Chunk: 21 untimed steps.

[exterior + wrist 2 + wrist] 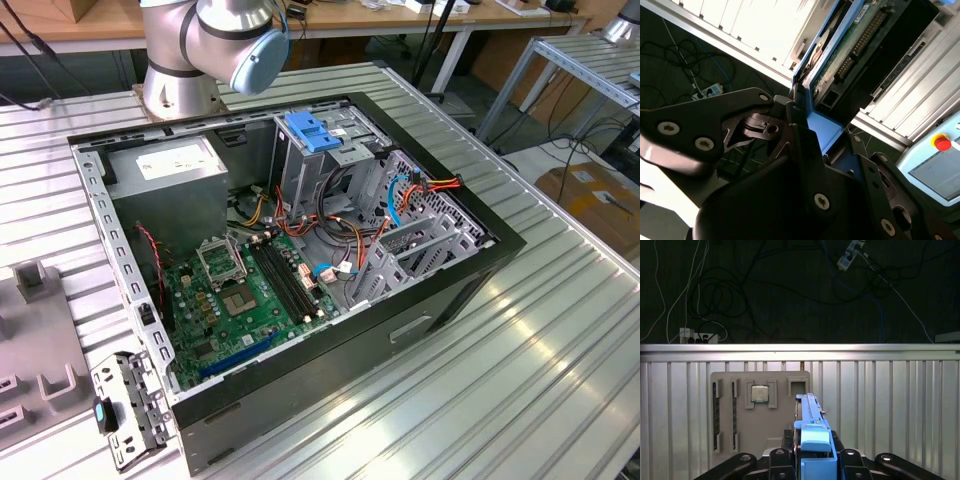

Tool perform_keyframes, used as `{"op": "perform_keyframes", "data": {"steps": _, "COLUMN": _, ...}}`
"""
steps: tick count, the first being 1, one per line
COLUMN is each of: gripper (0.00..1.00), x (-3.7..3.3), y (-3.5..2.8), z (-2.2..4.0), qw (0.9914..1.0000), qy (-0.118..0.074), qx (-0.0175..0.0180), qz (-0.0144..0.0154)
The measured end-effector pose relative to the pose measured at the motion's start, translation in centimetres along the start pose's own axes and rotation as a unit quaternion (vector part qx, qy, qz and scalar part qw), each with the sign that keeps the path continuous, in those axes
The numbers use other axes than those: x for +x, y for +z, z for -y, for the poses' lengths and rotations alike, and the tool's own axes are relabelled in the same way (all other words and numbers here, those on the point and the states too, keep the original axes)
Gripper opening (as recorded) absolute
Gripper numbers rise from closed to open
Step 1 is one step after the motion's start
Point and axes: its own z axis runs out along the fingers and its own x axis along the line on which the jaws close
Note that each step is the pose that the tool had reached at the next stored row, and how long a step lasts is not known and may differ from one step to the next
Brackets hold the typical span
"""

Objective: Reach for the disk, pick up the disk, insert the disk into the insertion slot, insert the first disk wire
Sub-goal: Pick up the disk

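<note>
My gripper (815,452) is shut on the disk (812,427), a flat drive in a bright blue carrier held edge-on between the black fingers (782,457). In the second wrist view the disk (855,40) shows its green circuit board and connector pins, with the blue frame clamped at the gripper (807,127). Behind the held disk lies the ribbed aluminium table (890,400). In the exterior view, the insertion slot (420,245), a low grey perforated cage, sits at the right side of the open computer case (300,330).
A taller grey cage with a blue cap (315,135) stands behind the slot, with orange and blue cables (405,195) between them. A grey fixture plate (760,410) holds a processor chip (760,393) and memory sticks. The arm's base (185,60) stands behind the case.
</note>
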Motion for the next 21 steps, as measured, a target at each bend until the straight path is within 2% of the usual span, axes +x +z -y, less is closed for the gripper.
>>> {"op": "perform_keyframes", "data": {"steps": 9, "gripper": 0.37, "x": -0.02, "y": -0.48, "z": -0.01, "qw": 1.0, "qy": 0.0, "qx": 0.0, "qz": 0.0}}
{"op": "perform_keyframes", "data": {"steps": 16, "gripper": 0.37, "x": -0.03, "y": -0.55, "z": -0.01, "qw": 1.0, "qy": 0.0, "qx": -0.0001, "qz": 0.0}}
{"op": "perform_keyframes", "data": {"steps": 21, "gripper": 0.37, "x": -0.04, "y": -0.95, "z": -0.01, "qw": 1.0, "qy": 0.0, "qx": 0.0, "qz": 0.0}}
